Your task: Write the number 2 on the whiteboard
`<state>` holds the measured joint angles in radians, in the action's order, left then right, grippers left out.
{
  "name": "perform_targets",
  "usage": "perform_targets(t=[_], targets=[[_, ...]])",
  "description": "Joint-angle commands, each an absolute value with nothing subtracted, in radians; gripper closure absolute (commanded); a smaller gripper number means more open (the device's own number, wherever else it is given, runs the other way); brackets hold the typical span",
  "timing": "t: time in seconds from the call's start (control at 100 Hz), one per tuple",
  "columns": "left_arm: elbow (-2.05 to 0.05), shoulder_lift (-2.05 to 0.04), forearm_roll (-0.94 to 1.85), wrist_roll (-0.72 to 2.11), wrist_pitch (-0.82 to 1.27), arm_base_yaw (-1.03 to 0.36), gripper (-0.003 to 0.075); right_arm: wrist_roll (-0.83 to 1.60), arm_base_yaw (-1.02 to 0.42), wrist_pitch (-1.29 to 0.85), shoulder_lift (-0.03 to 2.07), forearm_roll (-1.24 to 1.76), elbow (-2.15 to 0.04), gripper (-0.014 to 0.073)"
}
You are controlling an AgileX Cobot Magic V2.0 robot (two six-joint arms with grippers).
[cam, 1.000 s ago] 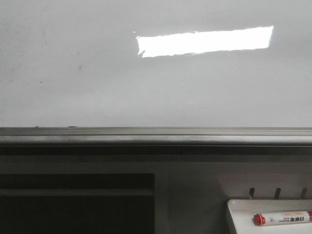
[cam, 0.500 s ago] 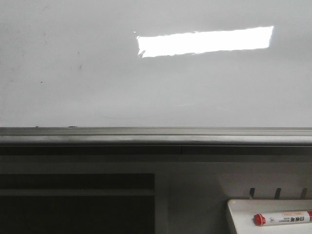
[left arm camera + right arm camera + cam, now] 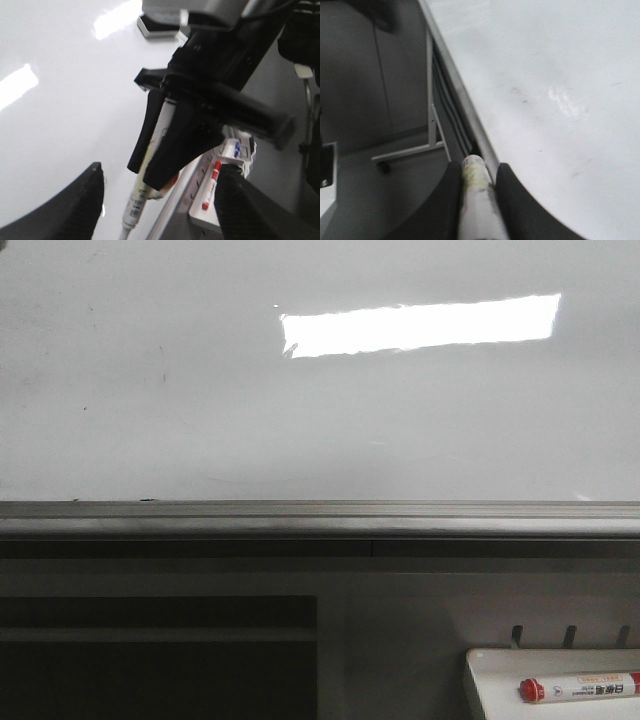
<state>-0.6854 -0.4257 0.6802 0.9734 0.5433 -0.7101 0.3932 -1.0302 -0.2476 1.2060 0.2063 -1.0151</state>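
Observation:
The whiteboard (image 3: 320, 420) fills the upper half of the front view, glossy white with a bright rectangular glare and a grey frame edge (image 3: 320, 515). No number 2 shows on it in any view, only a few faint specks. Neither gripper shows in the front view. My right gripper (image 3: 479, 170) is shut on a white marker (image 3: 475, 200), just over the frame edge beside the whiteboard (image 3: 560, 100). The left wrist view shows that right gripper (image 3: 144, 175) holding the marker (image 3: 135, 205) tip-down close to the whiteboard (image 3: 60, 110). My left gripper (image 3: 160, 170) is open and empty.
A small white tray (image 3: 500, 680) sits at the lower right below the board, holding a red-capped marker (image 3: 580, 687). In the left wrist view the tray (image 3: 200, 220) holds the red marker (image 3: 211, 185) and a blue one (image 3: 236, 149). A dark panel lies below the frame.
Only faint reflections low on the board shift in the front view. The tray and red-capped marker have not moved.

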Motion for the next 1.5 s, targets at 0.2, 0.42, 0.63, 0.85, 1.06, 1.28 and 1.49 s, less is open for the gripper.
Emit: perform_targets(t=[0.2,0.42,0.63,0.85,1.06,1.28,1.49], targets=[[-0.720,-0.191,0.356,0.600,0.530,-0.688,0.0636,0.394,-0.828,0.012,1.206,0.195,-1.043,0.0671],[-0.720,-0.130,0.283,0.516,0.649,-0.686,0.0741,0.394,-0.797,0.000,1.268,0.140,-1.043,0.0671],[-0.720,-0.130,0.299,0.516,0.669,-0.686,0.0741,0.394,-0.797,-0.022,1.343,0.096,-1.043,0.0672],[-0.720,-0.130,0.331,0.516,0.676,-0.686,0.0741,0.394,-0.767,-0.022,1.363,0.000,-1.043,0.0672],[-0.720,-0.130,0.341,0.516,0.709,-0.686,0.0741,0.394,-0.669,-0.103,1.363,-0.026,-1.085,0.0672],[-0.720,-0.130,0.343,0.516,0.712,-0.686,0.0741,0.394,-0.575,-0.233,1.360,-0.097,-1.179,0.0672],[-0.720,-0.130,0.343,0.516,0.712,-0.686,0.0741,0.392,-0.533,-0.436,1.324,-0.112,-1.181,0.0672]])
